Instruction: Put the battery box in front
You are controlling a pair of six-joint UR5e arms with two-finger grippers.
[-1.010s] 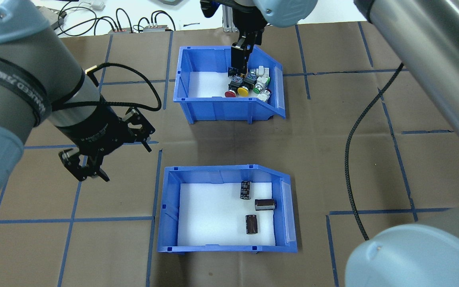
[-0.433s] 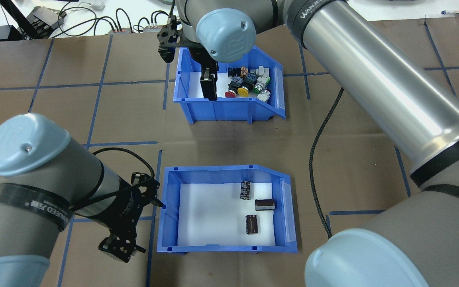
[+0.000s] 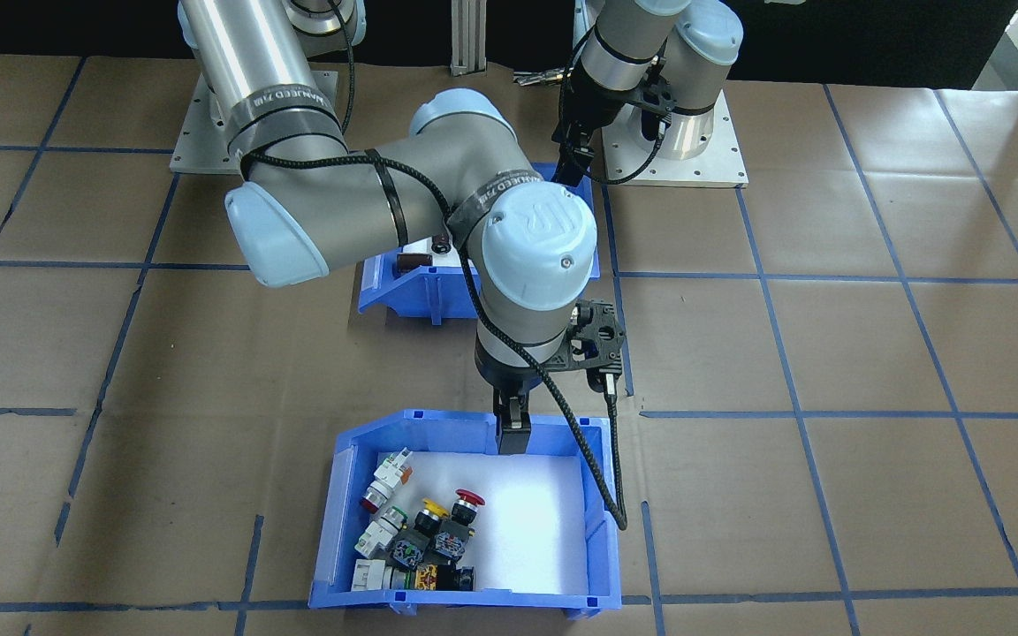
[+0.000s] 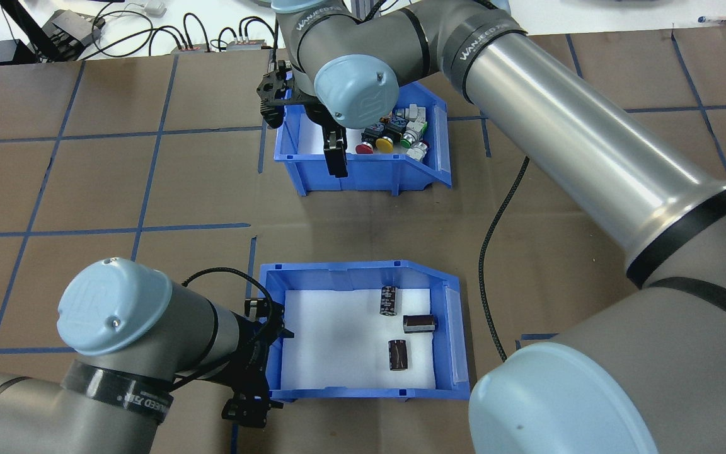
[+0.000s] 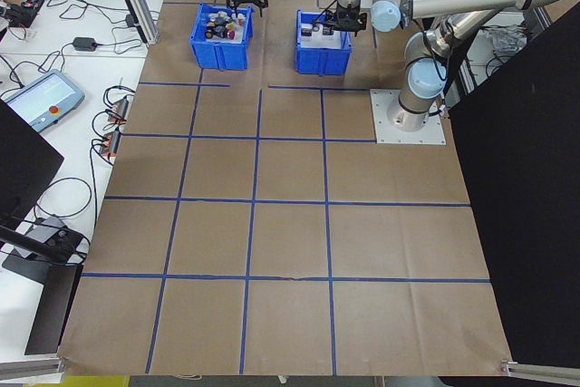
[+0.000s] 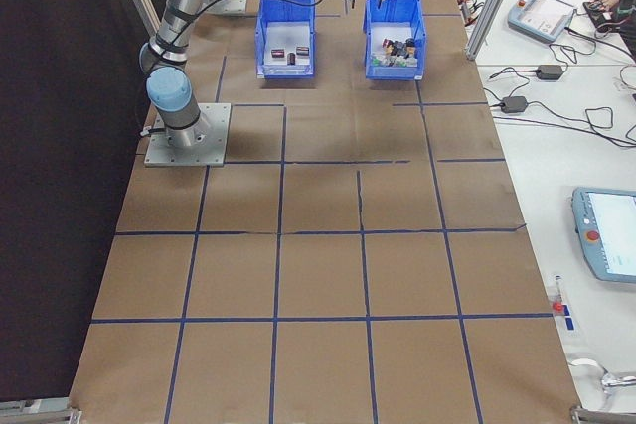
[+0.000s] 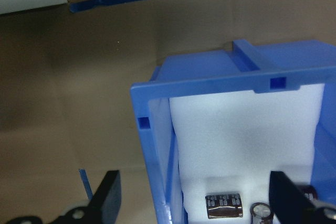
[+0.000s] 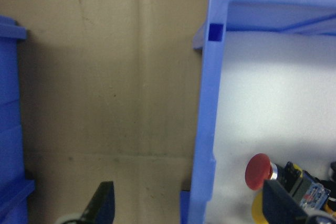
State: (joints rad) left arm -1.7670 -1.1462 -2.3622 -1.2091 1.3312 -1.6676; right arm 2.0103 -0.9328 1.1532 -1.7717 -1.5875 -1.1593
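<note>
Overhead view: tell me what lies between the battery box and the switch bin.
Overhead, nothing stands between the battery box and the switch bin, only bare brown table covering with blue tape lines.

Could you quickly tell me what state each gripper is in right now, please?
Left gripper: open, jaws straddling the battery box wall, holding nothing.
Right gripper: open, jaws straddling the switch bin wall, holding nothing.

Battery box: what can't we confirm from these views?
- Battery box: in the front-facing view the right arm covers most of it.
- Left tool: wrist view shows its fingertips, but whether they touch the wall is unclear.
- Cylinder markings: too small to read.
- Side views: both bins too small.
</note>
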